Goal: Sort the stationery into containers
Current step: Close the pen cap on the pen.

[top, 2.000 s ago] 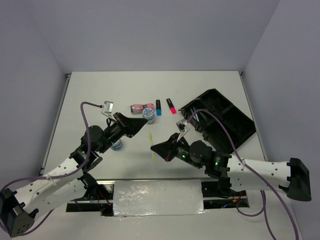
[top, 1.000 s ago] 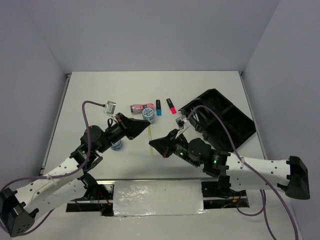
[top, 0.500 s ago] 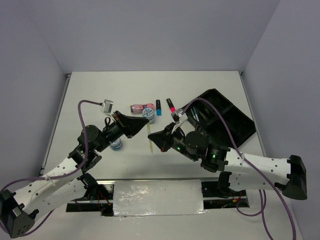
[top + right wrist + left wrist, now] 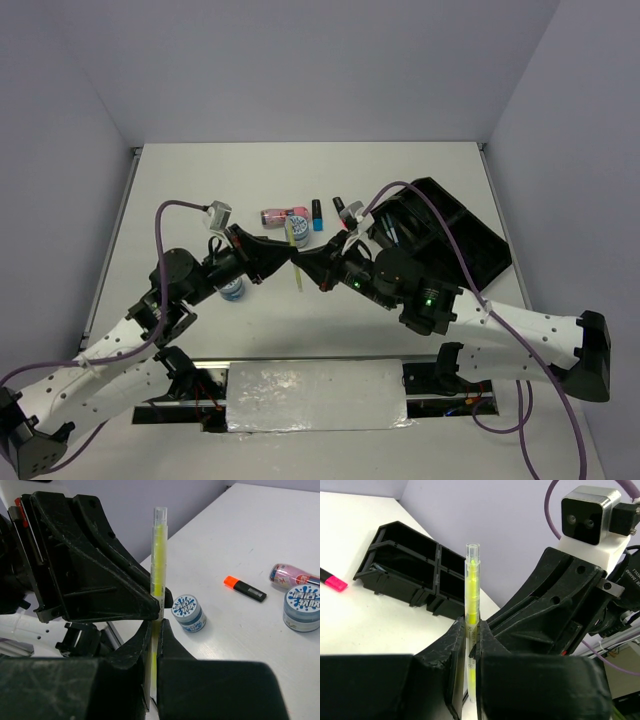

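Left wrist: yellow pen (image 4: 472, 580) stands vertical, clear tip uppermost.

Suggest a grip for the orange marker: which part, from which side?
Take the orange marker by the middle of its black barrel, coming straight down, claw closing across its narrow width. It lies flat on the table, so only the top is open, and both long sides look bare; the nearer disc sits apart.

Resembles a robotics lab cell. Shows a white table (image 4: 200, 190) between bare walls (image 4: 300, 70), left arm (image 4: 110, 350) and right arm (image 4: 520, 330) bolted on.
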{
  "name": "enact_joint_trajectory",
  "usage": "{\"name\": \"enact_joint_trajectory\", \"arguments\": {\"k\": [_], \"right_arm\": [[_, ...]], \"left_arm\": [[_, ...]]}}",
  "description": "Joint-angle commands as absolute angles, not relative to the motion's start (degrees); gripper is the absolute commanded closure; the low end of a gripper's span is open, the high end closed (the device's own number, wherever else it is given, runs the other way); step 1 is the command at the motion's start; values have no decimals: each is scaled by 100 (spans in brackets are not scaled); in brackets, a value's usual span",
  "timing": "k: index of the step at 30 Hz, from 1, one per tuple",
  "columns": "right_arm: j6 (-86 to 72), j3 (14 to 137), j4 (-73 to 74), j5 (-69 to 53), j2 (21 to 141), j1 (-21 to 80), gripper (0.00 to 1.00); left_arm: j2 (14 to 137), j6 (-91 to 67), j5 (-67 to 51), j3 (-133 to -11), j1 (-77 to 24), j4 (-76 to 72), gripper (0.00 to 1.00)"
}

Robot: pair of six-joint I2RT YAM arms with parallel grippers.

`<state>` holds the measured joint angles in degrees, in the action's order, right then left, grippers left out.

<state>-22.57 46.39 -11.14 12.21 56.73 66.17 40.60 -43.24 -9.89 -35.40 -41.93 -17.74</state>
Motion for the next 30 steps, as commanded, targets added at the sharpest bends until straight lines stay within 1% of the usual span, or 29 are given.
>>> {"name": "enact_joint_trajectory", "arguments": {"k": [1, 3, 4, 7, 8, 9, 10, 12, 15, 18, 20, 21, 22, 23, 26, 27, 28, 29, 30], "right_arm": [[-2118, 4615, -1670, 704, 5678, 6645, 100], [-2022, 4571, -1758, 432, 5687, 6645, 100], [-1987, 4553, -1784, 248, 5695, 6645, 100], [-1864, 4456, -1941, 27, 5687, 6636, 100], [-1846, 4386, -1986, -226, 5678, 6644, 100], [-1828, 4342, -2030, -281, 5660, 6636, 94], [-1819, 4298, -2109, -316, 5643, 6636, 87], [-1828, 4210, -2162, -386, 5634, 6644, 77], [-1854, 4166, -2259, -483, 5686, 6636, 65], [-1863, 4218, -2320, -571, 5783, 6627, 61], [-1855, 4280, -2364, -632, 5836, 6636, 60], [-1846, 4298, -2382, -650, 5871, 6636, 65], [-1854, 4307, -2399, -659, 5880, 6636, 72], [-1846, 4315, -2426, -659, 5880, 6636, 83], [-1820, 4385, -2417, -642, 5854, 6636, 100], [-1811, 4412, -2400, -633, 5854, 6636, 100], [-1793, 4447, -2356, -633, 5862, 6644, 100], [-1776, 4456, -2347, -633, 5880, 6636, 100], [-1784, 4456, -2347, -650, 5880, 6636, 100]], "left_arm": [[4061, -4043, -1046, -3788, -4219, -1766, 90], [4061, -3938, -1107, -3849, -4210, -1854, 98], [4061, -3859, -1134, -3858, -4219, -1889, 100], [4034, -3710, -1335, -3902, -4219, -2065, 100], [4017, -3692, -1423, -3885, -4210, -2144, 100], [3956, -3674, -1546, -3850, -4210, -2292, 100], [3920, -3674, -1590, -3824, -4210, -2372, 100], [3824, -3691, -1818, -3753, -4210, -2539, 100], [3788, -3797, -2090, -3726, -4210, -2803, 100], [3788, -3937, -2206, -3718, -4210, -2944, 100], [3779, -3981, -2197, -3683, -4210, -3032, 100], [3771, -3999, -2180, -3674, -4210, -3050, 100], [3762, -3990, -2171, -3674, -4219, -3041, 100], [3770, -3973, -2153, -3683, -4210, -2937, 100], [3797, -3885, -2083, -3726, -4210, -2708, 100], [3797, -3867, -2066, -3727, -4219, -2664, 100], [3797, -3850, -2005, -3718, -4210, -2620, 98], [3788, -3832, -1952, -3726, -4219, -2515, 90], [3779, -3815, -1882, -3753, -4210, -2435, 80]]}}
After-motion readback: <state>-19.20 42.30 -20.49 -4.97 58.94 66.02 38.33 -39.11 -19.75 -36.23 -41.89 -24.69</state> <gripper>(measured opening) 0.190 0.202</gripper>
